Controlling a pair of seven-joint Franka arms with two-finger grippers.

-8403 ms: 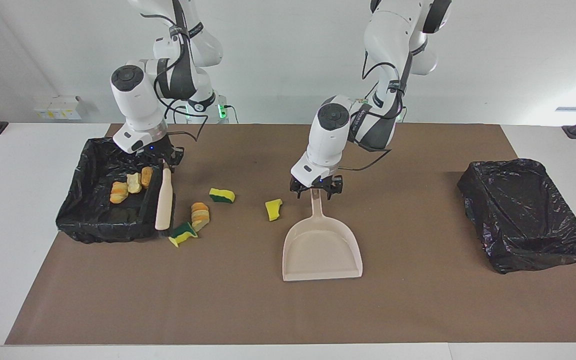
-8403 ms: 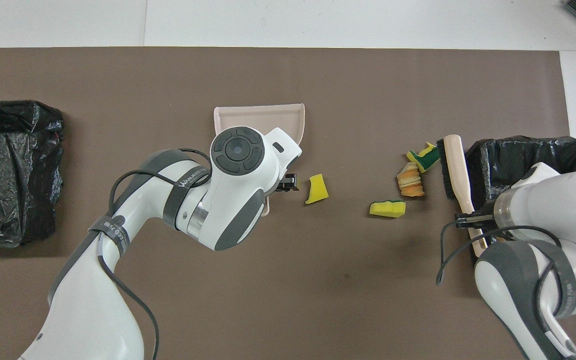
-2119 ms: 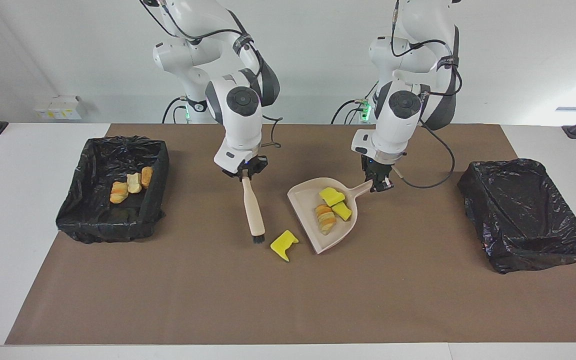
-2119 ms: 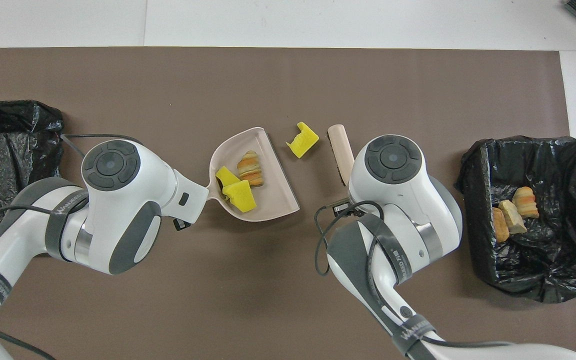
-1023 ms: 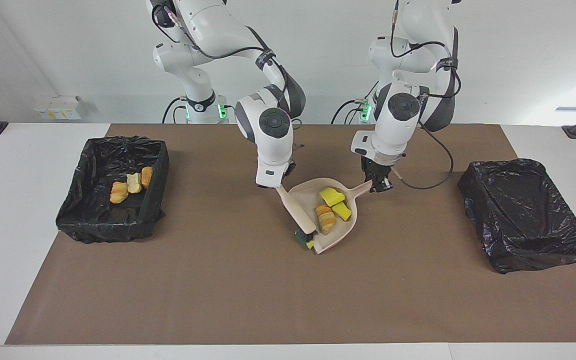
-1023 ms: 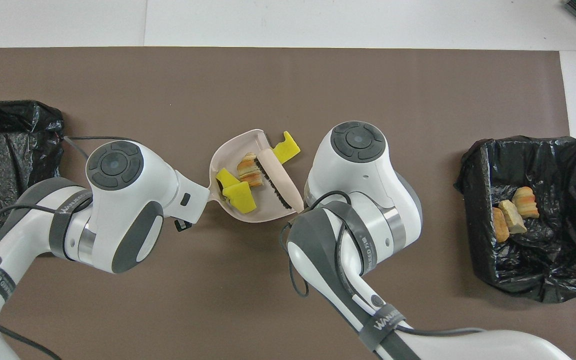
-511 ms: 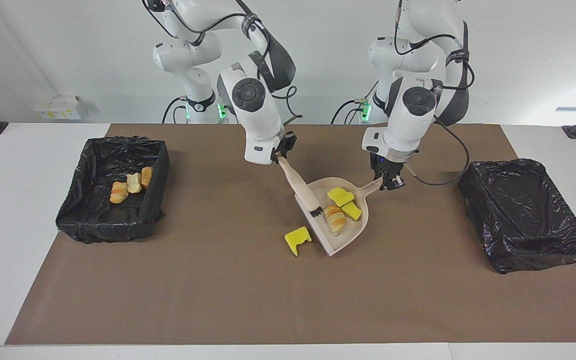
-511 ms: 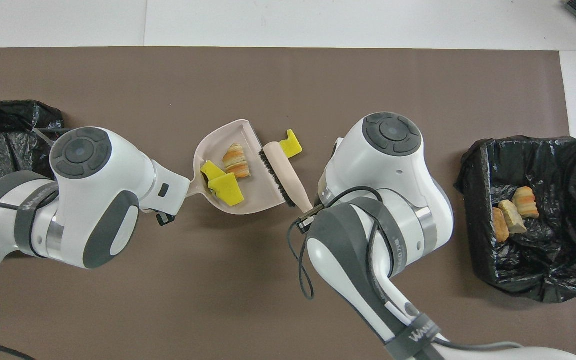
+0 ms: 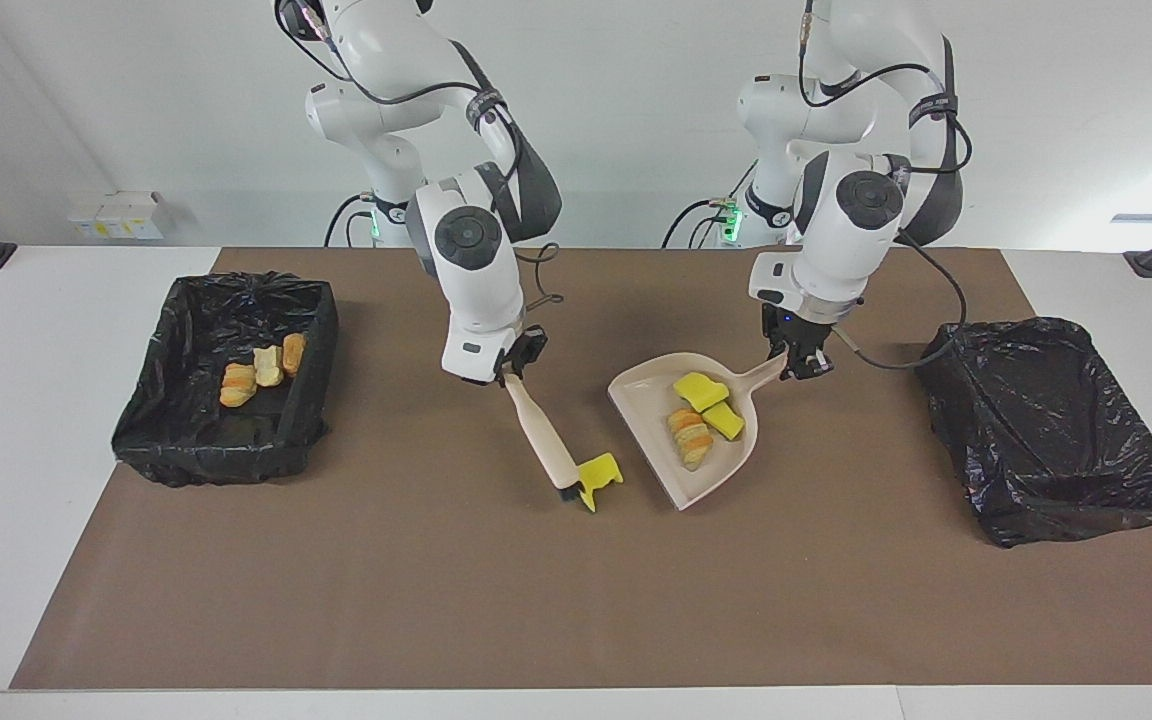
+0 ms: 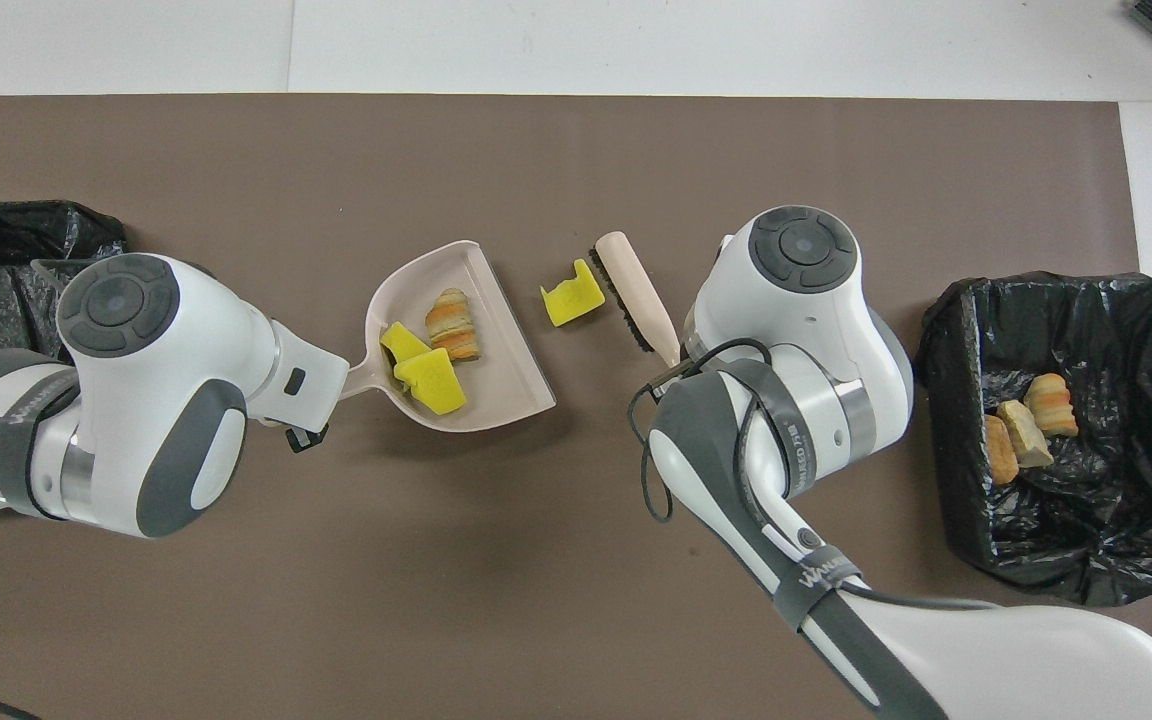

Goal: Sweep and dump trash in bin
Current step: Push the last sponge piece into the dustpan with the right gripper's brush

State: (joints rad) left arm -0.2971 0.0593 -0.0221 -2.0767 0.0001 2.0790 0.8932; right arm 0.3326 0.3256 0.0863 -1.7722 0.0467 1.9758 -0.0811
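Note:
My left gripper [image 9: 798, 362] is shut on the handle of a beige dustpan [image 9: 684, 478] in the middle of the mat. The pan holds trash: two yellow sponge chunks [image 9: 701, 390] and a golden-brown bread piece [image 9: 688, 437]. My right gripper [image 9: 510, 366] is shut on the handle of a beige brush [image 9: 544, 435], slanted down, its dark bristles touching a loose yellow sponge scrap [image 9: 599, 477] on the mat. That scrap [image 10: 572, 296] lies between the brush [image 10: 633, 295] and the open mouth of the dustpan [image 10: 508, 385], apart from the pan. In the overhead view both grippers are hidden under their wrists.
A black-lined bin [image 9: 321, 330] at the right arm's end holds three bread pieces [image 9: 261, 368]; it also shows in the overhead view [image 10: 946, 400]. A second black-lined bin [image 9: 1036, 440] at the left arm's end holds nothing visible. White table borders the brown mat.
The brush has swung out of the dustpan to the loose sponge's side nearest the right arm's end. The dustpan has shifted toward the left arm's end. The loose sponge stays outside it.

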